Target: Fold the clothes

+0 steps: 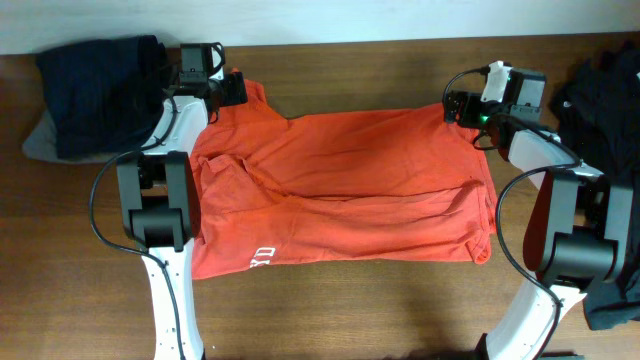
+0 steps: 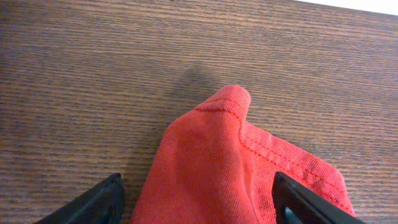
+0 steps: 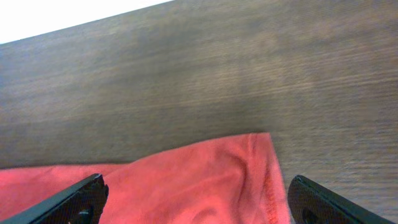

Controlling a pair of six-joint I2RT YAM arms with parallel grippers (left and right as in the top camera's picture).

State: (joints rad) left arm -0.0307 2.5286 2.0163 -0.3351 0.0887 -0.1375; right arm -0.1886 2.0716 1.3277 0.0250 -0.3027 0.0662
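The T-shirt (image 1: 340,190), orange-red and wrinkled, lies spread across the middle of the worktop (image 1: 350,310), with white lettering near its front edge. A navy pile (image 1: 95,90) sits at the far left and black clothes (image 1: 600,100) at the right edge. The left pincer (image 1: 235,88) and the right pincer (image 1: 458,108) each stand open over a far corner of the shirt, with cloth between the fingers.

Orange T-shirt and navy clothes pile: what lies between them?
The left arm lies between the T-shirt and the navy pile, shown in the overhead view.
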